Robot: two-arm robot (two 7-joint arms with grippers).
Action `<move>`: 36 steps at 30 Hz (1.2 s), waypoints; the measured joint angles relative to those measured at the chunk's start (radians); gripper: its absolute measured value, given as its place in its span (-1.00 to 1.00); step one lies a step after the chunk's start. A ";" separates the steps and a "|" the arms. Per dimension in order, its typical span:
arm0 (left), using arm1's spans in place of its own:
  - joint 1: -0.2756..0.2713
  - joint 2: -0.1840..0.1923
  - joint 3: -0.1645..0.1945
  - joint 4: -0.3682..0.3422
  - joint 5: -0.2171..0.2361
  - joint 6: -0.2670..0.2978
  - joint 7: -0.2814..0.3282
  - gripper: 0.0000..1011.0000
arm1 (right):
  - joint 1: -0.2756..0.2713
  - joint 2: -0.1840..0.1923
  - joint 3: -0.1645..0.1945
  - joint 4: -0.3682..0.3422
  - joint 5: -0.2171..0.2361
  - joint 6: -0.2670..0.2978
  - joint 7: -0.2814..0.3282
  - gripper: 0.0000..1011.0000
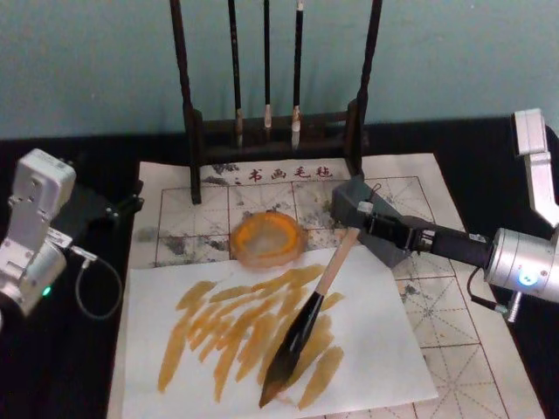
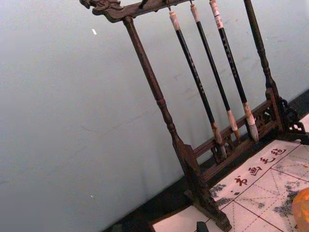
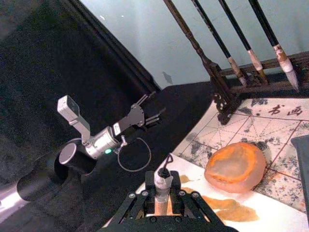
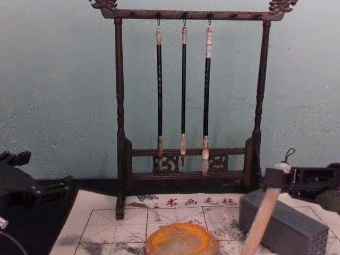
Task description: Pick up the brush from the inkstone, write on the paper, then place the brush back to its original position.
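My right gripper (image 1: 363,218) is shut on the top end of the brush (image 1: 325,284), just below its whitish cap (image 3: 163,181). The brush slants down to the left, and its dark bristles touch a plain white sheet (image 1: 384,349) streaked with amber strokes. That sheet lies over the red-gridded paper (image 1: 454,340). The round orange inkstone (image 1: 266,238) sits on the grid just beyond the white sheet, left of the gripper, with nothing resting on it. In the chest view the tan handle (image 4: 263,218) rises beside the inkstone (image 4: 180,239). My left gripper (image 1: 131,199) is parked, open, at the table's left.
A dark wooden rack (image 1: 194,131) with three thin hanging brushes (image 1: 266,70) stands at the back of the paper. A grey rectangular block (image 4: 287,226) lies under my right gripper. Black cloth (image 1: 70,367) covers the table on both sides.
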 joint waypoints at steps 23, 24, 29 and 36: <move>0.000 0.000 0.000 0.000 0.000 0.000 0.000 0.98 | -0.001 -0.014 0.024 0.026 -0.008 -0.024 -0.029 -0.60; 0.000 0.000 0.000 0.000 0.000 0.000 0.000 0.98 | -0.001 -0.015 0.025 0.027 -0.008 -0.025 -0.030 -0.60; 0.000 0.000 0.000 0.000 0.000 0.000 0.000 0.98 | 0.001 -0.020 0.032 0.039 -0.012 -0.029 -0.036 -0.60; 0.000 0.000 0.000 0.000 0.000 0.000 0.000 0.98 | 0.003 -0.025 0.044 0.054 -0.015 -0.032 -0.047 -0.60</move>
